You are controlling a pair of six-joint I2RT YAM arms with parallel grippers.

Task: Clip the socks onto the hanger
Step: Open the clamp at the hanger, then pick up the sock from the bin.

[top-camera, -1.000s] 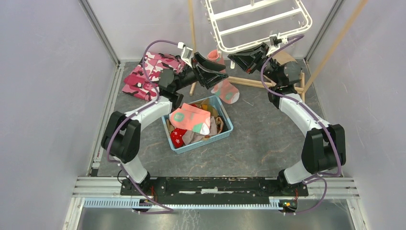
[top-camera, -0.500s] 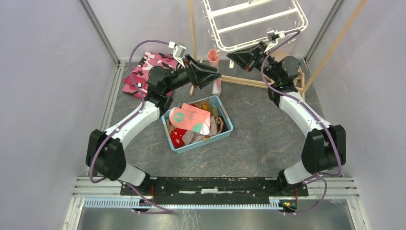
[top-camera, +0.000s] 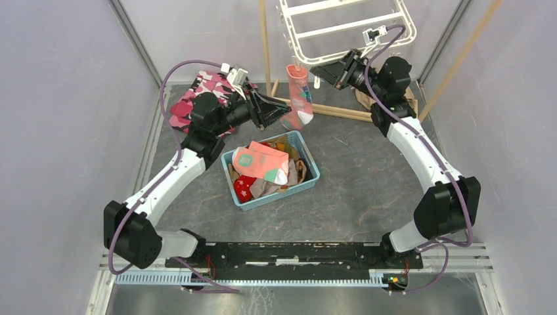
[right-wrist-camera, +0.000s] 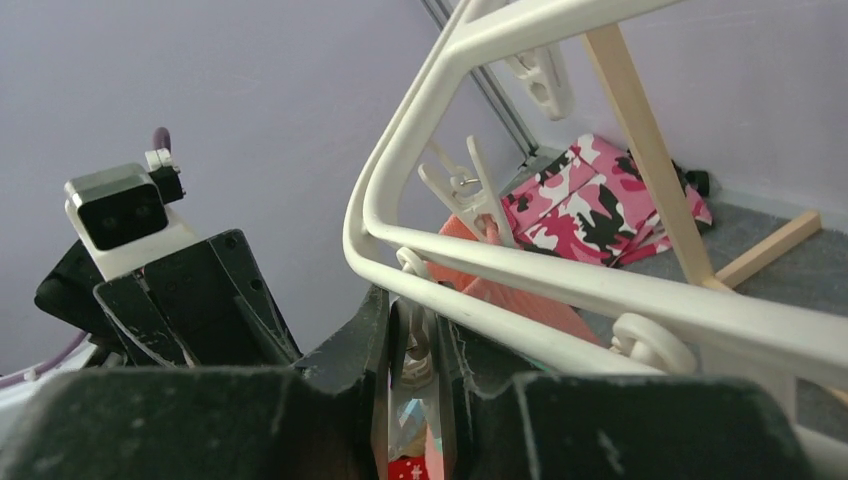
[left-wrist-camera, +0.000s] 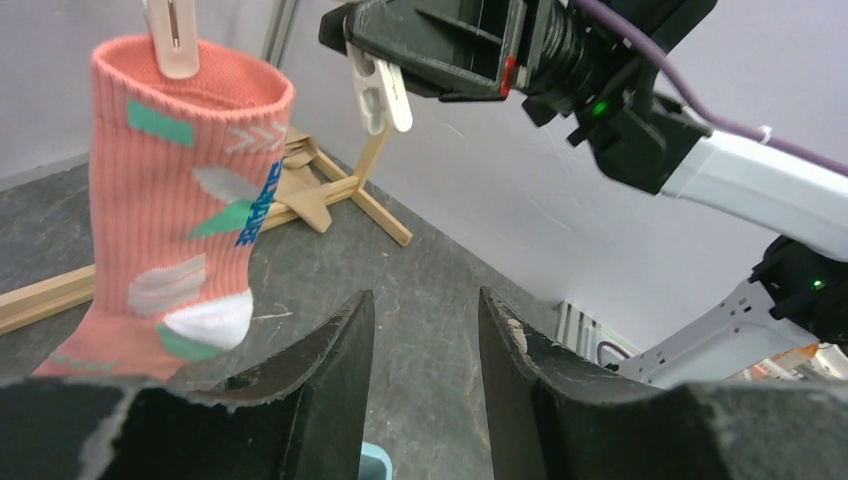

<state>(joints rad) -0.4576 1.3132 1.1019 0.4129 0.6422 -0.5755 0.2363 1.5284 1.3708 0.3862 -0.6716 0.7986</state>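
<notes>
A salmon-pink sock (top-camera: 297,96) with teal and white patches hangs from a peg on the near rim of the white hanger (top-camera: 348,29). In the left wrist view the sock (left-wrist-camera: 180,200) dangles from its peg (left-wrist-camera: 172,35). My left gripper (top-camera: 282,109) is open and empty, just left of the sock and apart from it (left-wrist-camera: 425,305). My right gripper (top-camera: 318,71) is shut on a neighbouring clip peg (right-wrist-camera: 418,355) under the hanger rim (right-wrist-camera: 560,275). More socks, salmon (top-camera: 263,163) and red (top-camera: 243,188), lie in the blue basket (top-camera: 311,178).
The pink camouflage garment (top-camera: 197,98) lies at the back left. A thin wooden pole (top-camera: 265,39) with a wooden base bar (top-camera: 341,113) stands behind the sock. A tan cloth (top-camera: 368,100) lies by the right arm. Grey walls enclose the floor.
My left gripper has let go of the salmon sock and drawn back to the left. The sock now hangs by its cuff from a peg. The hanger and right gripper shifted slightly away.
</notes>
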